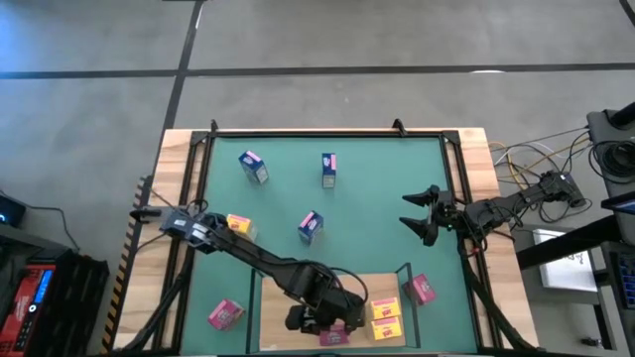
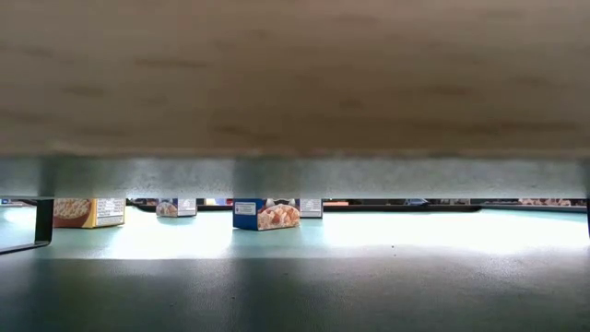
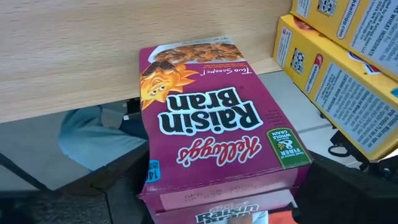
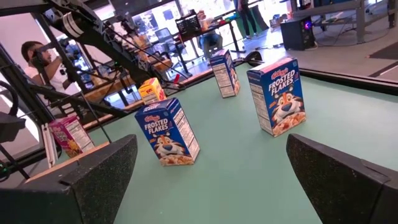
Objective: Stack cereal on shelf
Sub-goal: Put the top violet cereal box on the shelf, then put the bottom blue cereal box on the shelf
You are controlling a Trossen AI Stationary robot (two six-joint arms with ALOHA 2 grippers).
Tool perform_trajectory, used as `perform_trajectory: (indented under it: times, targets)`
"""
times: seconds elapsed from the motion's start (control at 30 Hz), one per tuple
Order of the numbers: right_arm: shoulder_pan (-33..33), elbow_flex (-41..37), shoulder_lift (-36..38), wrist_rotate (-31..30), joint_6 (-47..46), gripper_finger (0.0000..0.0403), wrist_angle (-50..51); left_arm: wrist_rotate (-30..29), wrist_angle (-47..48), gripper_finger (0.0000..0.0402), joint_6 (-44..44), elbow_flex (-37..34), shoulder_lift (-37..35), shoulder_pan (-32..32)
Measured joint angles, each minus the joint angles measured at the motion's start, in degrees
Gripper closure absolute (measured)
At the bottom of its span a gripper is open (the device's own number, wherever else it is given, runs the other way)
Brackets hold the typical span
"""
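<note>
On the shelf (image 1: 288, 312) the left gripper (image 1: 322, 319) is opening around a pink box (image 3: 211, 130) beside two yellow boxes (image 1: 386, 317); a skewed release could tip it against them. The right gripper (image 1: 422, 216) waits spread over the mat (image 1: 377, 188), where blue boxes (image 1: 311, 226) stand.

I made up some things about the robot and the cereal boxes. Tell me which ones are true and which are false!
1. The left gripper is opening around a pink Raisin Bran box at the shelf. True.
2. Two yellow boxes are on the shelf. True.
3. The right gripper carries a blue box. False: it is open and empty, above the green mat.
4. All blue boxes are on the shelf. False: three stand on the mat.
</note>
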State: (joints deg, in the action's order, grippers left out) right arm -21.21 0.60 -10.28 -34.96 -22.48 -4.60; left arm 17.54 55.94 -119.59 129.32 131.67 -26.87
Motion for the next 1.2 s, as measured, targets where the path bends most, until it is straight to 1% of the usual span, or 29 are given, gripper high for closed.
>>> perform_trajectory:
  times: [0.1, 0.27, 0.33, 0.47, 0.57, 0.7, 0.8, 0.93, 1.07, 1.13, 1.2]
  targets:
    - [0.0, 0.0, 0.0, 0.0, 0.0, 0.0003, 0.0, 0.0, 0.6, 0.0075, 0.1, 0.0, 0.0, 0.0]
    - [0.0, 0.0, 0.0, 0.0, 0.0, 0.0003, 0.0, 0.0, 1.4, 0.0022, 0.7, 0.0, 0.0, 0.0]
    - [0.0, 0.0, 0.0, 0.0, 0.0, 0.0003, 0.0, 0.0, 1.2, 0.0007, 1.3, 0.0, 0.0, 0.1]
    - [0.0, 0.0, 0.0, 0.0, 0.0, 0.0003, 0.0, -0.1, 1.4, 0.001, 1.6, 0.7, 0.0, 0.3]
    - [0.0, 0.0, 0.0, 0.0, 0.0, 0.0003, 0.0, -0.3, 2.5, 0.0004, 1.9, 2.0, 0.0, 0.5]
    - [0.0, 0.0, 0.0, 0.0, 0.0, 0.0003, 0.0, -0.7, 7.3, 0.0004, 1.3, 4.5, -0.1, 0.9]
    - [0.0, 0.0, 0.0, 0.0, 0.0, 0.0003, 0.0, -2.4, 11.2, 0.0002, 1.0, 5.7, -0.5, 1.3]
    - [0.0, 0.0, 0.0, 0.0, 0.0, 0.0003, 0.0, -6.7, 16.9, 0.0003, -1.1, 5.6, -2.6, 2.6]
    - [0.0, 0.0, 0.0, 0.0, 0.0, 0.0003, 0.0, -12.2, 22.1, 0.0003, -6.7, 5.4, -5.0, 4.8]
    - [0.0, 0.0, 0.0, 0.0, 0.0, 0.0003, 0.0, -14.8, 24.3, 0.0003, -8.8, 5.4, -5.2, 6.1]
    - [0.0, 0.0, 0.0, 0.0, 0.0, 0.0003, 0.0, -16.2, 26.5, 0.0003, -11.0, 5.3, -5.2, 7.8]
